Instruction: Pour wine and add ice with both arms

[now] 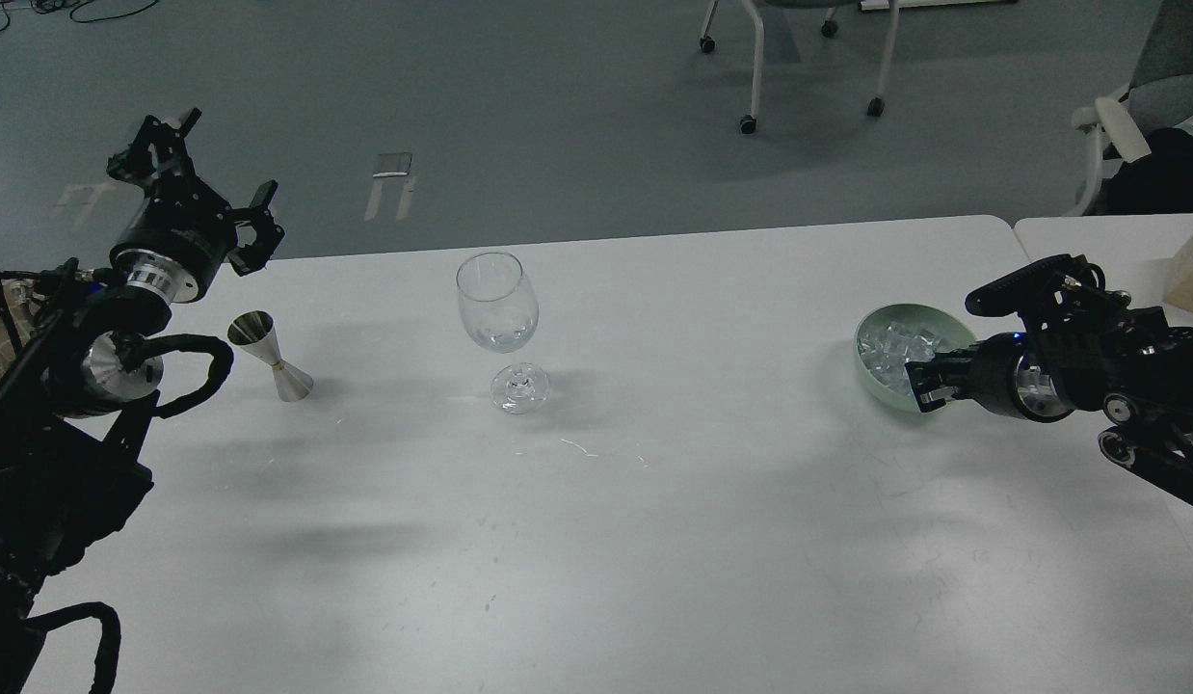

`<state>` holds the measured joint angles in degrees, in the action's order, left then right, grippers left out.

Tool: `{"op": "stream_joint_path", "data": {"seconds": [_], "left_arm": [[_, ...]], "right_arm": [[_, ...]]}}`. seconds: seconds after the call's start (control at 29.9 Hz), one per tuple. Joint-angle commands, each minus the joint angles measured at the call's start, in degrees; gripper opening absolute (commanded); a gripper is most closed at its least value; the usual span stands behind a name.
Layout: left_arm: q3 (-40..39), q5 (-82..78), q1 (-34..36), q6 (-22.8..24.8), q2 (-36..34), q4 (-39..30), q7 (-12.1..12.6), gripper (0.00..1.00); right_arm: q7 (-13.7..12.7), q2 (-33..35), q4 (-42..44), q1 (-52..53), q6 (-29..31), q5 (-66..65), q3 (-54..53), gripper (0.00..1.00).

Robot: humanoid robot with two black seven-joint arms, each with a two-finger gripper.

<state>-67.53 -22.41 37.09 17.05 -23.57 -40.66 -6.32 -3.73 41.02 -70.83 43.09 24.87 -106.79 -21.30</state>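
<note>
A clear wine glass [497, 301] stands upright at the table's middle back, with a little clear wine [501, 337] in the bottom of its bowl. A silver jigger [270, 358] stands to its left. My left gripper [207, 172] is open and empty, raised above and behind the jigger at the table's far left edge. A pale green bowl [871, 376] at the right holds a heap of clear ice cubes [890, 343]. My right gripper [922, 383] sits low at the bowl's near right rim, over the ice. Its fingers are dark and I cannot tell them apart.
The white table [596, 501] ends in a far edge just behind the glass. A second table [1088, 236] adjoins at the right with a beige box [1192, 281] on it. Chairs [799, 58] stand on the floor beyond.
</note>
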Motion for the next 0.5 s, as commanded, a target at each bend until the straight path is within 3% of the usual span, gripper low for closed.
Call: {"op": "stream_joint_path", "data": {"seconds": [0.0,0.17,0.3,0.47], "left_arm": [[0.03,0.00,0.00,0.09,-0.07,0.23,-0.01,0.98],[0.03,0.00,0.00,0.09,-0.07,0.32,-0.01,0.98],[0.03,0.00,0.00,0.09,-0.07,0.23,-0.01,0.98],[0.03,0.00,-0.09,0.18,-0.07,0.23,-0.01,0.98]], "right_arm": [[0.21,0.03,-0.01,0.15,0.00,0.00,-0.06,0.09],[0.21,0.03,-0.18,0.41,0.00,0.09,-0.15,0.07],[0.21,0.03,-0.36,0.50,0.00,0.09,-0.06,0.00],[0.30,0.29,-2.02,0.85,0.00,0.09,-0.15,0.00]]}}
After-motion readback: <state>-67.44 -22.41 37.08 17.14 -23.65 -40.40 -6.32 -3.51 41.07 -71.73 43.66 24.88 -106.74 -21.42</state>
